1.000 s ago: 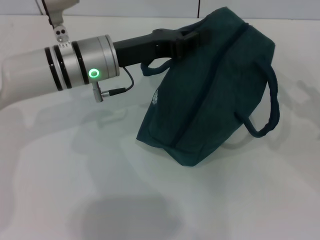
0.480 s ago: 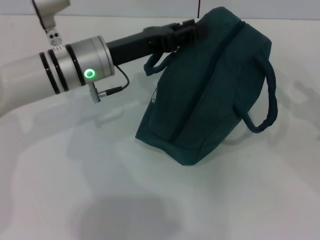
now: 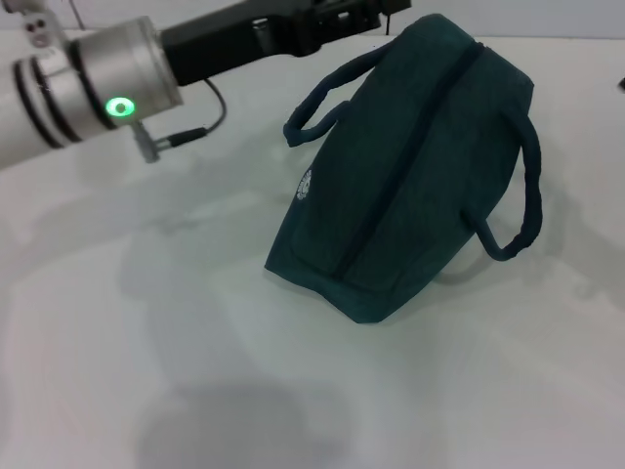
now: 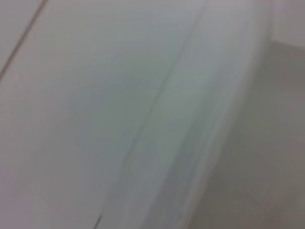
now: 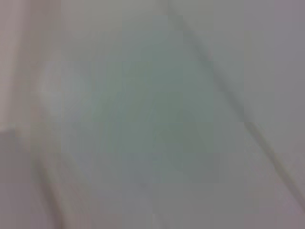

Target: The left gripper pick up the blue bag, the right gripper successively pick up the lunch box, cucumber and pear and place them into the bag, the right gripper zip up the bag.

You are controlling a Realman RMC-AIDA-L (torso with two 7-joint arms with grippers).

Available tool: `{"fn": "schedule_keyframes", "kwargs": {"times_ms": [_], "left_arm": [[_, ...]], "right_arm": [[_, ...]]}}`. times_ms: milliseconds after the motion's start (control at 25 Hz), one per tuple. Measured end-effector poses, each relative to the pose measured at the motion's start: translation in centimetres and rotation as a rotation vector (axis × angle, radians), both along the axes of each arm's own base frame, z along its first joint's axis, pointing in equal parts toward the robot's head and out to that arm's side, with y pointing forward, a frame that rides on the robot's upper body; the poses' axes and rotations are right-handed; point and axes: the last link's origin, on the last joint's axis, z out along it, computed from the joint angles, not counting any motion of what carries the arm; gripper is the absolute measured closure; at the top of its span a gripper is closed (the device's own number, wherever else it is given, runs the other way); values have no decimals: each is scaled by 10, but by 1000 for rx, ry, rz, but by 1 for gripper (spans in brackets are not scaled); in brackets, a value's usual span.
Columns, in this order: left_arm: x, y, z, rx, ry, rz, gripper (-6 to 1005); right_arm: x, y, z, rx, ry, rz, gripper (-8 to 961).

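At centre, toward two o'clock in the head view: the blue bag (image 3: pixel 410 186), one item, lying on its side on the white table (image 3: pixel 146 371).

- Bag condition: zipper seam runs along the upward face from one o'clock down to seven o'clock and appears drawn closed. No lunch box, cucumber or pear is in view on the table, so by judgement they are already inside and the packing and zipping are done; the contents themselves cannot be seen.
- Handles: one loop handle (image 3: pixel 317 103) arches free at the bag's ten o'clock side; the second handle (image 3: pixel 522 205) droops at its three o'clock side. Neither is taut, which suggests nothing is lifting the bag and it rests under its own weight.
- Logo: small round white mark (image 3: pixel 305 188) on the nine o'clock face.

At eleven o'clock: the left gripper (image 3: pixel 376 12), at the end of the silver arm, green ring light showing. It sits just above the bag's top corner, apart from the near handle. Whether its fingers are spread or closed cannot be told; the tips are cut off by the picture's edge. It does not appear to hold any fabric.

The right gripper: not in view. Both wrist views show only blank pale surface.
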Motion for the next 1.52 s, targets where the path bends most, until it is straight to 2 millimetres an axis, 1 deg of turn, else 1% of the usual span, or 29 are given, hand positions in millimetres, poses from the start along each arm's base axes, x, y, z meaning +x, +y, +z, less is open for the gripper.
{"fn": "schedule_keyframes", "kwargs": {"times_ms": [40,80,200,280,360,560,640,720,800,960,1080,1200,1280,1520], "left_arm": [[0,0,0,0,0,0,274],[-1,-6,11,11,13,-54,252],[-6,-14,21,10,28,-101,185],[-12,-20,27,1,39,-117,141],[-24,-29,34,-18,59,-127,136],[-53,-54,44,-8,95,-158,125],[-66,-67,48,28,116,-175,124],[-84,-81,49,52,145,-157,124],[-92,-88,49,56,159,-147,125],[-107,-112,43,42,213,-196,125],[-113,-127,37,13,237,-243,125],[-115,-135,34,-27,248,-270,125],[-116,-138,33,-47,252,-279,125],[-116,-139,32,-51,252,-284,125]], "right_arm": [[0,0,0,0,0,0,147],[-12,-6,0,4,-52,118,147],[-27,-15,-2,-24,-126,287,100],[-39,-23,-9,-72,-216,421,69],[-42,-25,-13,-88,-243,451,71],[-52,-32,-39,-172,-367,553,76],[-54,-34,-49,-207,-390,573,76],[-53,-35,-56,-232,-401,573,76],[-49,-38,-65,-259,-406,553,76],[-41,-46,-78,-277,-397,531,76],[-37,-47,-85,-288,-412,514,76],[-35,-47,-90,-292,-435,505,76],[-34,-46,-92,-295,-446,502,76],[-34,-45,-94,-295,-456,502,76]]}}
